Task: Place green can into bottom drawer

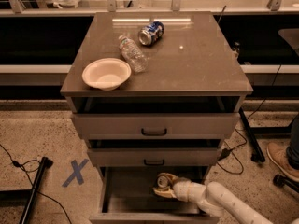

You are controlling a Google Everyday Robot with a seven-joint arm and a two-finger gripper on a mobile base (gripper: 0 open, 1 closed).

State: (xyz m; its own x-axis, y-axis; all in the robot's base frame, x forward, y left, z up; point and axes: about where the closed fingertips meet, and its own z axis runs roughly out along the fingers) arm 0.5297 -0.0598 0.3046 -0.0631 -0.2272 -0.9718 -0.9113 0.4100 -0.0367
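Note:
The bottom drawer [126, 192] is pulled out, and its bare grey inside shows below the two shallower drawers. My gripper [163, 187] reaches into it from the lower right on a white arm [219, 200]. It is shut on the green can [162, 181], of which mainly the silver top shows between the pale fingers. The can is held with its top facing the camera, over the middle of the drawer. I cannot tell if it touches the drawer floor.
On the cabinet top [196, 64] are a white bowl [106, 73], a clear plastic bottle [132, 54] on its side and a blue soda can [151, 33]. The top drawer [154, 125] and middle drawer [153, 157] stand slightly open. A blue X [74, 172] and a black pole [35, 188] are on the floor to the left. A shoe [280, 157] is to the right.

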